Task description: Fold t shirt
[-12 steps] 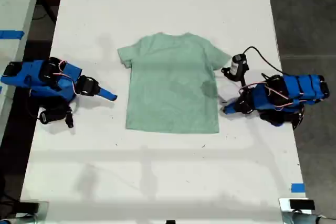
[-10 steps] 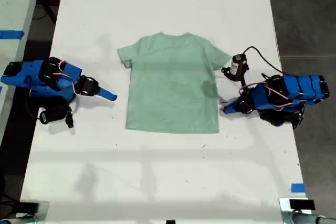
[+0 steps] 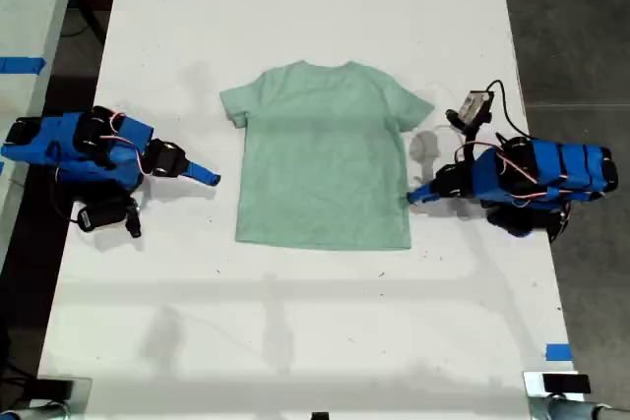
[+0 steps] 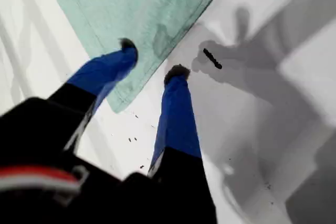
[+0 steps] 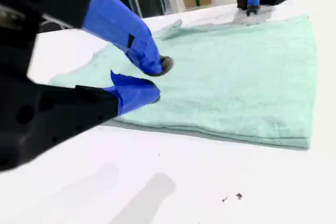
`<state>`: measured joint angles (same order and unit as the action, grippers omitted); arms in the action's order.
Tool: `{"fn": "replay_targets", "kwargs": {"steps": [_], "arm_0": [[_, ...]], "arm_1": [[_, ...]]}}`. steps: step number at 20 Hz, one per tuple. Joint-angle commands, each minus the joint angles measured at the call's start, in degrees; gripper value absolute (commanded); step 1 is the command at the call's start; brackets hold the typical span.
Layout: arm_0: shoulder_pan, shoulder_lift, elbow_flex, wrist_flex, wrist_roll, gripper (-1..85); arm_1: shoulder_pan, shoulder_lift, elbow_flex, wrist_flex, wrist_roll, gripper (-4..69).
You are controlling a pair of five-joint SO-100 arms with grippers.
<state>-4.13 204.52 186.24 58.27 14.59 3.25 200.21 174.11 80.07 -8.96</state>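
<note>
Condition of the work piece: the t shirt [image 3: 325, 154] lies flat and face-down or face-up (cannot tell which) in the middle of the white desk [image 3: 295, 7]. Its neck is toward the exterior view's top and its hem toward the bottom, with both sleeves spread. No fold is visible, so the task is judged to be at its opening step.

My first gripper [image 3: 411, 196] is at the shirt's side edge on the exterior view's right, close to the hem corner. The first wrist view shows its fingers [image 4: 176, 108] spread apart and straddling that edge. One tip is over the cloth and the other over bare desk, and nothing is clamped between them. This placement appears intended to pinch the edge so that side can be carried across.

My second gripper [image 3: 209, 180] lies low over the desk on the exterior view's left, pointed at the opposite side edge. In the exterior view it stands just short of the cloth. Its fingers [image 5: 134, 93] are parted by a modest gap and hold nothing. The second wrist view looks across the shirt toward the other arm.

Risk noted: the first gripper may catch only the top layer, or push the cloth into a wrinkle, if the lower tip does not slide beneath the edge.
</note>
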Motion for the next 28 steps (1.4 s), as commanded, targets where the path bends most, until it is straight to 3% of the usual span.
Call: {"fn": "replay_targets", "kwargs": {"steps": [1, 2, 3, 4, 6, 8, 11, 13, 16, 18, 20, 22, 28], "arm_0": [[-7.56, 0.79, 2.29, -1.23, -7.82, 14.4], [-6.33, 0.79, 2.29, -3.78, -8.44, 17.0], [-2.29, 0.79, 2.29, -5.8, -8.17, 10.1], [1.76, 0.79, 2.29, -5.45, -10.2, 1.8], [0.44, 0.88, 2.29, -7.29, -10.81, 7.3], [-3.52, 0.88, 2.29, -6.06, -8.96, 7.5], [-10.72, 0.88, 2.29, -0.97, -9.32, 3.6], [-10.28, 0.88, 2.29, -0.35, -9.67, 2.1], [-9.32, 0.88, 2.29, -0.35, -9.76, 0.7], [-9.4, 0.88, 2.29, -0.35, -9.76, -0.2], [-9.76, 0.88, 2.29, -0.35, -9.93, -0.2], [-10.02, 0.88, 2.29, -0.35, -9.93, -0.2], [-9.58, 0.88, 2.29, -0.35, -10.28, -0.2]], "arm_1": [[3.08, 0.53, 1.49, -3.25, -3.08, 1.1], [5.98, 0.53, 1.14, -9.23, -7.73, 1.2], [8.53, 0.44, -0.97, -10.9, -10.55, 1.3], [13.89, -0.53, -5.54, -7.91, -13.01, 2.7], [27.33, -7.38, -17.84, -1.41, -20.39, 14.7], [39.99, -24.35, -30.5, -0.53, -28.39, 20.9], [53.44, -45.18, -38.06, -10.55, -35.6, 25.3], [60.29, -60.91, -40.78, -18.81, -37.79, 26.8], [61.08, -82.0, -42.45, -31.03, -35.16, 25.8], [60.82, -89.56, -43.51, -35.86, -34.1, 25.4], [60.29, -95.98, -46.76, -36.47, -34.45, 21.5], [60.29, -97.29, -48.52, -35.86, -35.77, 2.1], [56.51, -86.48, -54.49, -26.63, -37.35, 2.0]]}}
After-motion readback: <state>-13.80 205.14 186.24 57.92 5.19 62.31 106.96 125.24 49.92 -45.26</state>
